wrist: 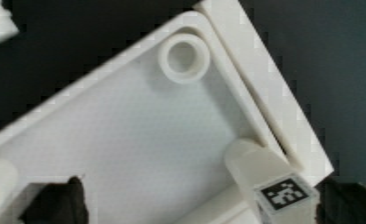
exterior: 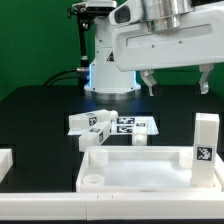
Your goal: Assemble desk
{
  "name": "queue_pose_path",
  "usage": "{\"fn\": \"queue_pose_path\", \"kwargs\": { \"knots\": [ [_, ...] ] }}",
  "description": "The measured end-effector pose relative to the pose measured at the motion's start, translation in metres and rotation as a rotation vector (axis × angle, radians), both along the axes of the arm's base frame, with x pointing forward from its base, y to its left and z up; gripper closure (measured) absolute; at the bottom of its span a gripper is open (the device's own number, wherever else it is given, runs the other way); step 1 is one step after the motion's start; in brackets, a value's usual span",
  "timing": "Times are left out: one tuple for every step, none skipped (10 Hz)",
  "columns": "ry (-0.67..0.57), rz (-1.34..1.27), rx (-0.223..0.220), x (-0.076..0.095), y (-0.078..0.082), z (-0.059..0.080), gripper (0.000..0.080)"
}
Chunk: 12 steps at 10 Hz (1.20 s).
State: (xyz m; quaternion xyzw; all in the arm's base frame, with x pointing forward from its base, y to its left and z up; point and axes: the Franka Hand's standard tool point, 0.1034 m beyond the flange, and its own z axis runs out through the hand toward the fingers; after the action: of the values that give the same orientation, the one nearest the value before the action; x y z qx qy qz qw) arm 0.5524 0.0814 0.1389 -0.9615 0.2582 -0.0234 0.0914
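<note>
Wrist view shows my gripper spread apart over the panel. If I descend carelessly, I could knock the upright leg askew.

Desk panel: smooth white plastic; table: matt black.

We count one panel, one upright leg, and clustered loose legs, perhaps three, hard to separate.
</note>
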Motion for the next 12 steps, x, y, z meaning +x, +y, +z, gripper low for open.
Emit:
{"fn": "queue_pose_path", "kwargs": {
  "knots": [
    [-0.013,0.08,-0.008,0.0,-0.001,0.0,0.0151],
    [-0.022,0.137,-0.014,0.0,-0.001,-0.001,0.0151],
    [-0.027,0.179,-0.019,-0.001,-0.002,-0.002,0.0151],
    [-0.017,0.285,-0.029,-0.017,-0.011,-0.016,0.0151],
    [0.02,0.344,-0.035,-0.042,-0.021,-0.036,0.0151],
    [0.033,0.393,-0.05,-0.059,-0.027,-0.053,0.0151],
    [0.011,0.443,-0.082,-0.069,-0.031,-0.066,0.0151],
    [0.022,0.471,-0.08,-0.072,-0.031,-0.066,0.0151],
    [0.018,0.466,-0.081,-0.07,-0.031,-0.065,0.0151],
    [0.02,0.466,-0.081,-0.071,-0.031,-0.066,0.0151],
    [0.033,0.457,-0.078,-0.074,-0.033,-0.07,0.0151],
    [0.09,0.418,-0.064,-0.086,-0.039,-0.084,0.0151]
  ]
}}
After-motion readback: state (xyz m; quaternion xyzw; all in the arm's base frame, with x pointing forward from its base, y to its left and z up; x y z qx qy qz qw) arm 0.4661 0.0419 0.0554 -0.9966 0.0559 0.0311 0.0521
